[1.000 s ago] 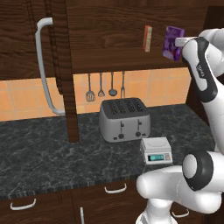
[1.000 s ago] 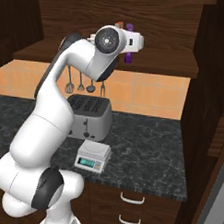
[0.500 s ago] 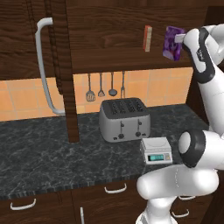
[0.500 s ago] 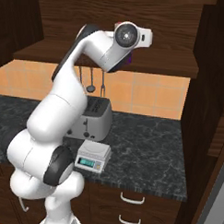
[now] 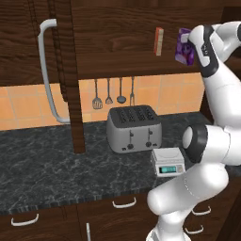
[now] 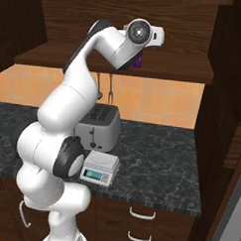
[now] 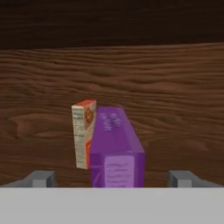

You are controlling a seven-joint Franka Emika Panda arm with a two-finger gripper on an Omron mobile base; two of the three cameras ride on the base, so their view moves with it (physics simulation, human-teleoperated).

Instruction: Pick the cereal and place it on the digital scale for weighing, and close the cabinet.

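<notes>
Claw (image 7: 112,179) spread wide, nothing held. In the hand view its two grey fingertips (image 7: 40,178) stand well apart at either side, and the cereal (image 7: 114,151) sits between them, nearest thing ahead, narrow end facing the claw. No contact visible on either side.

Just beyond and to the claw's left in the hand view: thin orange-red box (image 7: 83,133), upright, clear of the purple packet's flank; they do not touch. Behind both, the wood-grain back wall of the cabinet (image 7: 175,87).

From the left base view the claw (image 5: 193,40) is up at shelf height with the cereal (image 5: 183,47) directly at it and the orange-red box (image 5: 159,41) further off along the shelf. Open cabinet door with its long silver bar handle (image 5: 49,70) hangs far off to the side. Well below the claw, on the dark counter: digital scale (image 5: 167,162) nearest the robot's base, four-slot toaster (image 5: 134,128) behind it, utensils on the wall beyond.

Risks, judged from here:
- The neighbour box stands apart from the packet. The finger on that side could catch it on closing, tipping it or pinching both together.
- Closing too shallow grabs only the packet's near end; it could pivot or slip on lift-out.
- Pushing further forward could shove the packet against the back wall.
- Descent to the scale passes near the toaster; a low swing could clip it.
</notes>
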